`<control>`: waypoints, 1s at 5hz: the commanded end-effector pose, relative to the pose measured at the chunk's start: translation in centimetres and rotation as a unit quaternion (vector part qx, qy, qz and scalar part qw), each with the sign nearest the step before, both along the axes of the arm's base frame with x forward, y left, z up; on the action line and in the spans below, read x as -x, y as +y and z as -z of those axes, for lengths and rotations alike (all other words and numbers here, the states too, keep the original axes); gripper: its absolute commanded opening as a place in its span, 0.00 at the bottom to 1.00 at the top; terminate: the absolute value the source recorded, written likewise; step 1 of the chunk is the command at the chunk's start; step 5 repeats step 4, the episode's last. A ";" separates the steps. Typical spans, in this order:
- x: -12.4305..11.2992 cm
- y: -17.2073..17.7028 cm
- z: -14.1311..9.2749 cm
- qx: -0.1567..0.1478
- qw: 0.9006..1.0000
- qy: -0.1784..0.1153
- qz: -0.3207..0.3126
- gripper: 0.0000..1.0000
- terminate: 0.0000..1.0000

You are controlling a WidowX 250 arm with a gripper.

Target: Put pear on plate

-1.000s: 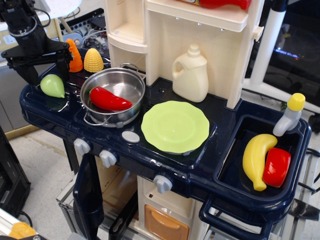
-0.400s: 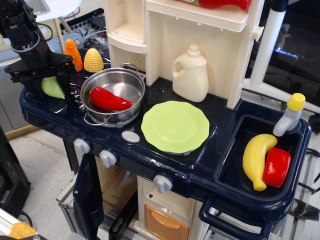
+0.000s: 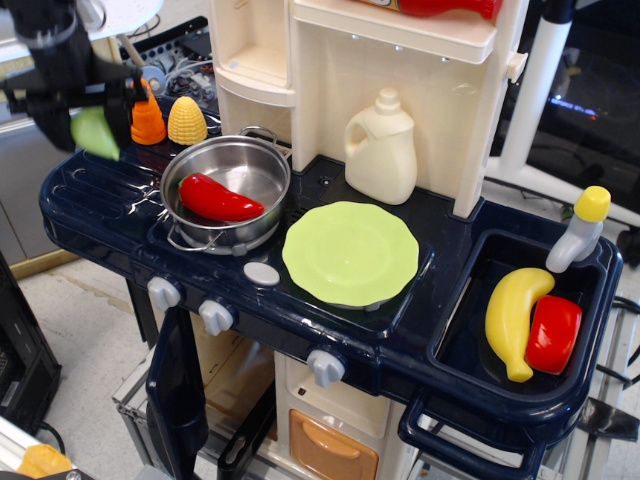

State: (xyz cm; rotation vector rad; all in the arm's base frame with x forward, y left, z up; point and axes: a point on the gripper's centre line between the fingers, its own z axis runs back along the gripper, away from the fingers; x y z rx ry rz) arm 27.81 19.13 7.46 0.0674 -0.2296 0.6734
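- The plate (image 3: 350, 252) is lying empty near the front edge of the worktop, around its middle, so the carry needs to end over its centre, with the release low enough that the fruit does not roll off the wavy rim.
- The sink (image 3: 470, 330) at the right end is holding a banana (image 3: 513, 315) and a red piece (image 3: 553, 333).
- The steel pot (image 3: 228, 190), left of the plate, is holding a red pepper (image 3: 215, 198); the path should be passing above its rim and handles.
- At the far left corner the gripper (image 3: 88, 118) is gripping the pear (image 3: 95, 132), hanging clear above the worktop, beside the carrot (image 3: 149, 117) and corn (image 3: 186, 120).
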 end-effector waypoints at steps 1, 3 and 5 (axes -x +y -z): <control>-0.2 -8.2 -8.2 -0.046 0.998 0.029 -0.037 0.00 0.00; 0.3 -17.9 -4.4 0.024 0.997 0.005 -0.071 0.00 0.00; -0.8 -21.4 -1.5 0.035 0.996 -0.025 -0.079 0.00 1.00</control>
